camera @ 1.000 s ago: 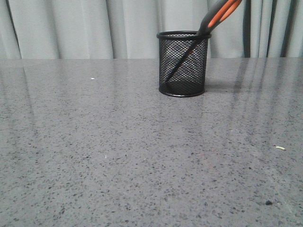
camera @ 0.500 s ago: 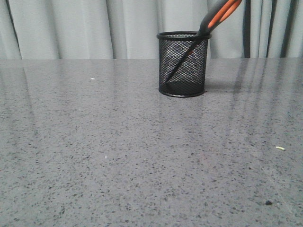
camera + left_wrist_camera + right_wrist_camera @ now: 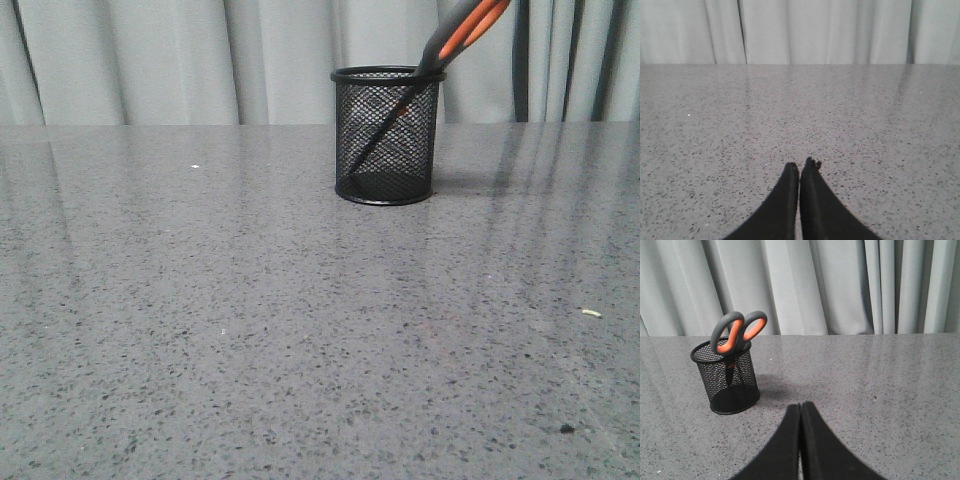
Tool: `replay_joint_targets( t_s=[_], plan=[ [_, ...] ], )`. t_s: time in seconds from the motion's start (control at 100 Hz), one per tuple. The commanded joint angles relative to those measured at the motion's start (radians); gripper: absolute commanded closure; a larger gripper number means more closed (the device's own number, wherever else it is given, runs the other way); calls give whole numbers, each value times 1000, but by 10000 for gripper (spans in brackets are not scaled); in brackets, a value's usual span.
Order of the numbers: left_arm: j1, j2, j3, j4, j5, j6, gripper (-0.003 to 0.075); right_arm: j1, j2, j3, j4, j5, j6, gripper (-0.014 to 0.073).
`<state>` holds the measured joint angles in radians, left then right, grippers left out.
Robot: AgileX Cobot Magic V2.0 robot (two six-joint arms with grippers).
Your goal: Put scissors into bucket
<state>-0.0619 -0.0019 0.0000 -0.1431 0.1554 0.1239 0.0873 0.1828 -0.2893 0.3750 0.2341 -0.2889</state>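
The black wire-mesh bucket (image 3: 386, 135) stands upright on the grey table toward the back, right of centre. The scissors (image 3: 465, 30) stand inside it, blades down and leaning, with the orange-lined handle loops sticking out over the rim to the right. In the right wrist view the bucket (image 3: 730, 382) and the scissors (image 3: 737, 332) are ahead of my right gripper (image 3: 800, 405), which is shut, empty and well apart from them. My left gripper (image 3: 800, 165) is shut and empty over bare table. Neither gripper shows in the front view.
The speckled grey table (image 3: 250, 330) has a few small crumbs, one pale (image 3: 592, 313) and one dark (image 3: 567, 429), near the front right. A grey curtain (image 3: 150, 60) hangs behind the table's far edge.
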Motion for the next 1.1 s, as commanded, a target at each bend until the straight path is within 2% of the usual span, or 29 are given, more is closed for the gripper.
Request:
replay_joint_targets(
  t_s=[0.0,0.4,0.48,0.57,0.74,0.86,0.91,1.09],
  plan=[
    [4,-29,40,-11,-71,-9,740,-6,12,-27,-5,-68,-9,667],
    [4,-29,40,-11,-71,-9,740,-6,12,-27,-5,-63,-9,667],
    [4,-29,40,-11,-71,-9,740,-6,10,-12,-65,-58,-9,667],
    [4,-29,40,-11,-71,-9,740,-6,-3,36,-117,-82,2,667],
    [4,-29,40,-11,-71,-9,740,-6,-95,204,-262,-214,115,667],
    [4,-29,40,-11,-71,-9,740,-6,-190,308,-262,-263,129,667],
    [4,-29,40,-11,-71,-9,740,-11,-222,308,-262,-184,145,667],
    [4,-29,40,-11,-71,-9,740,-31,-216,309,-277,-146,145,667]
  ],
)
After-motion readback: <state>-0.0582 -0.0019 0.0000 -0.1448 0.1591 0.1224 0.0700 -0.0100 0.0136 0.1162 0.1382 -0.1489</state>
